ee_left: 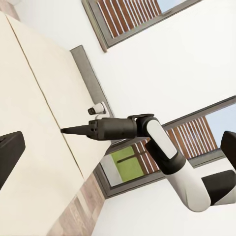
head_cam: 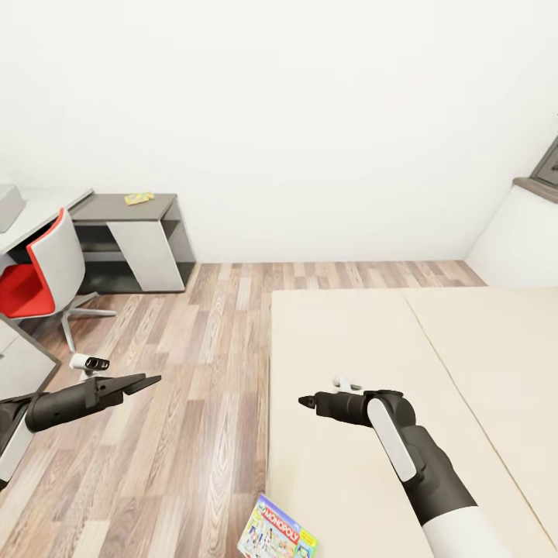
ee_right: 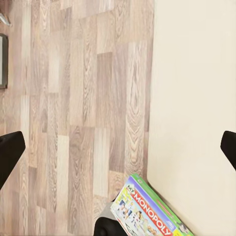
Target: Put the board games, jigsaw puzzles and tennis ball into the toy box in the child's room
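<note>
1. Monopoly carton [head_cam: 277,533]: we logged it at 6 o'clock in the head view, overhanging the bed [head_cam: 403,403] edge above the wood floor [head_cam: 194,387]; the right wrist view added its green rim [ee_right: 150,211].
2. Right gripper [head_cam: 308,401]: over the bed, holding nothing. Its own wrist view showed fingertips [ee_right: 10,155] far apart; the left wrist view showed it side-on [ee_left: 66,130], tapering to a point.
3. Left gripper [head_cam: 143,382]: over the floor at 8 o'clock, prongs wide apart, empty.
4. Jigsaw puzzle [head_cam: 139,198]: on the dark shelf section [head_cam: 128,209] at 10 o'clock, beside the red chair [head_cam: 43,275].
5. Windows [ee_left: 147,14]: recorded by the left wrist view.
</note>
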`<state>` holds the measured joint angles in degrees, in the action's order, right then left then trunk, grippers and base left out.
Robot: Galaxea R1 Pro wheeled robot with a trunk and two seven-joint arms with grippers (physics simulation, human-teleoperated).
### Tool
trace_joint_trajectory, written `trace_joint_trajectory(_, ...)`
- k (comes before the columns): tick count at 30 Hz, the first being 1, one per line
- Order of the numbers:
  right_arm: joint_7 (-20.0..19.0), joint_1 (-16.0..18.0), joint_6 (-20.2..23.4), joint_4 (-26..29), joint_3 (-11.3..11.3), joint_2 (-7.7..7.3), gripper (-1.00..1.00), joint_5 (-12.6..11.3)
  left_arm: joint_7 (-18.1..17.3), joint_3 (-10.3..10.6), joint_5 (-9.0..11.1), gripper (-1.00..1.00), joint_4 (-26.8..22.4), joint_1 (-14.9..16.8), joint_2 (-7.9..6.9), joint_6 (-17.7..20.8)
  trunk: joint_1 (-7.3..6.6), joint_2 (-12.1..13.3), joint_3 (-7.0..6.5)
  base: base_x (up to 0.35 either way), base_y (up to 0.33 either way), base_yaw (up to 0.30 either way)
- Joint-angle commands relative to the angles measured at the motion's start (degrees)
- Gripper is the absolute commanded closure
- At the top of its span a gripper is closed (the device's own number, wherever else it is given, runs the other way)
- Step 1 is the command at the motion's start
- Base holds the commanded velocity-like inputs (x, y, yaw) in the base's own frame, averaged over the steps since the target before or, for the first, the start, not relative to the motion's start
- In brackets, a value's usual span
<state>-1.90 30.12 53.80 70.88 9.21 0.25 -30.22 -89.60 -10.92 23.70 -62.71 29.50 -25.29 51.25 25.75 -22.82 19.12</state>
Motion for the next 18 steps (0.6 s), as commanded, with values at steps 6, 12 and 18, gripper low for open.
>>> trace_joint_trajectory(6, -0.2, 0.06, 0.25, 0.04, -0.05, 0.01, -1.0, 0.25, -0.18, 0.02, 0.0, -1.0, -0.04, 0.03, -0.02, 0.61, 0.04, -0.1, -0.47, 0.0, 0.0, 0.0)
trace_joint_trajectory(12, -0.19, 0.07, 0.25, 0.04, -0.06, 0.01, -1.0, 0.25, -0.2, 0.02, -0.02, -1.0, -0.02, 0.03, -0.02, 0.61, 0.04, -0.1, -1.04, 0.0, 0.0, 0.0)
trace_joint_trajectory(18, -0.17, 0.07, 0.25, 0.04, -0.03, 0.01, -1.0, 0.25, -0.16, 0.02, -0.01, -1.0, -0.01, 0.03, -0.02, 0.61, 0.04, -0.1, -1.61, 0.0, 0.0, 0.0)
